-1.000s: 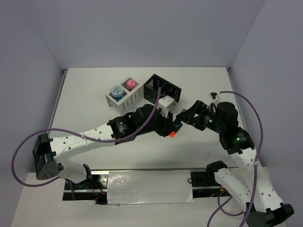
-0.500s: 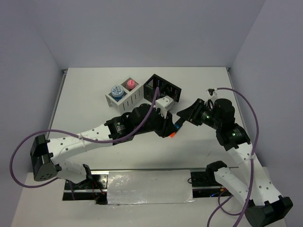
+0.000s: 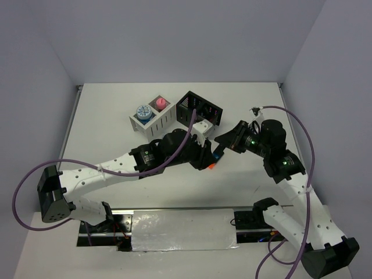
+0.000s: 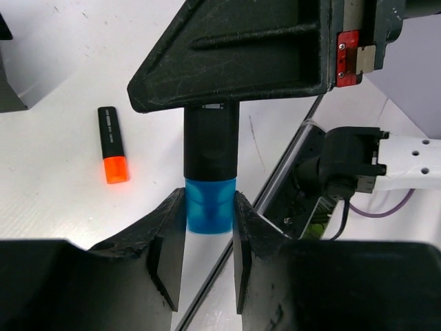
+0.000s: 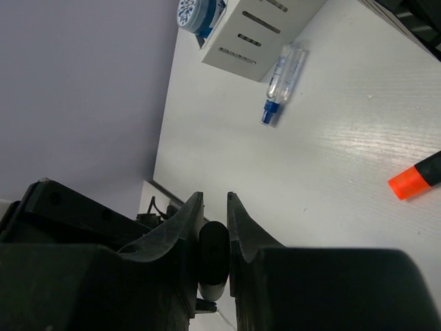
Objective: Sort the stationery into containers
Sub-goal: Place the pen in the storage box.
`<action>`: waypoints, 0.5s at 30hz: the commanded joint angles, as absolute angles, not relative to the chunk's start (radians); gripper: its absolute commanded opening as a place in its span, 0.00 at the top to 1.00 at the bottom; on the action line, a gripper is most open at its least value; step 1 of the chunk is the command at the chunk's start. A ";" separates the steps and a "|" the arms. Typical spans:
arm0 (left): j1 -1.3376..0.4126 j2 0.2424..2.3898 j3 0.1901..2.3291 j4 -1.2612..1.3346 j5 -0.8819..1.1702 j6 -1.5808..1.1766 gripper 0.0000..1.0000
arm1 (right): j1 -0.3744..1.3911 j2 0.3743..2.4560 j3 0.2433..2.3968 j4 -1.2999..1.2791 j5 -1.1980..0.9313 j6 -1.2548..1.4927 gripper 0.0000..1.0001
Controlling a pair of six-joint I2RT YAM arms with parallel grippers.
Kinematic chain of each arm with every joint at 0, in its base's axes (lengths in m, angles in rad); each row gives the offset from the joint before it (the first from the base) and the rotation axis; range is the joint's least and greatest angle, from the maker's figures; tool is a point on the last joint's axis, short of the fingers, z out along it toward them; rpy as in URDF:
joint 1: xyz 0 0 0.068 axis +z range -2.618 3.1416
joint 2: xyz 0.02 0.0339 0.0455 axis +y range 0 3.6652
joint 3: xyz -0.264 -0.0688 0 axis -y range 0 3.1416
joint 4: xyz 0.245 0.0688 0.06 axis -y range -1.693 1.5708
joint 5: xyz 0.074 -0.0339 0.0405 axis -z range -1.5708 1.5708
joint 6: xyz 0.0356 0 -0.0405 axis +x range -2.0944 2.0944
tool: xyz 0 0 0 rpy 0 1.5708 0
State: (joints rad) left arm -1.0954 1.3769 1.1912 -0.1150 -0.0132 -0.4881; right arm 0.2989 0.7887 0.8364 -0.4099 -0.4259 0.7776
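Mid-table, the two arms are meeting tip to tip. The left gripper (image 4: 209, 205) is opening around the blue cap of the blue highlighter (image 4: 211, 162), letting go of the cap. The marker's black body is running straight into the right gripper (image 5: 214, 201), whose fingers are sitting tight against both sides of the body in the right wrist view, so the right gripper is holding the marker off the table (image 3: 104, 116) as the left one lets go. In the top view only a spot of blue is showing at the junction. The orange highlighter (image 3: 211, 165) is lying flat on the table just near-side of the junction, apart from both grippers, with nothing holding it. The blue-white stick (image 5: 282, 81) is lying flat on the table close beside the slatted side of the white box (image 3: 152, 120); the left arm is hiding it in the top view. Farther back, the white box is holding a tape roll (image 3: 142, 111) in its left compartment and the pink tube (image 3: 159, 103) upright in its right one. The black box (image 3: 200, 107) is standing just to the right of the white box; its contents cannot be made out.
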 commanded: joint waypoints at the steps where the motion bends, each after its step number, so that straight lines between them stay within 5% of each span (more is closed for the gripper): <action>1: -1.098 1.319 1.247 -0.148 -0.064 -0.462 0.65 | 0.287 0.816 0.850 -0.413 -0.304 0.609 1.00; 3: -1.089 1.339 1.285 -0.236 -0.224 -0.485 0.01 | 0.285 0.851 0.865 -0.384 -0.276 0.578 1.00; 9: -0.964 1.385 1.425 -0.734 -0.494 -0.769 0.01 | 0.285 1.050 1.015 -0.235 0.033 0.469 1.00; 15: -0.858 1.281 1.244 -0.766 -0.359 -0.779 0.01 | 0.295 1.329 1.242 -0.089 0.146 0.358 1.00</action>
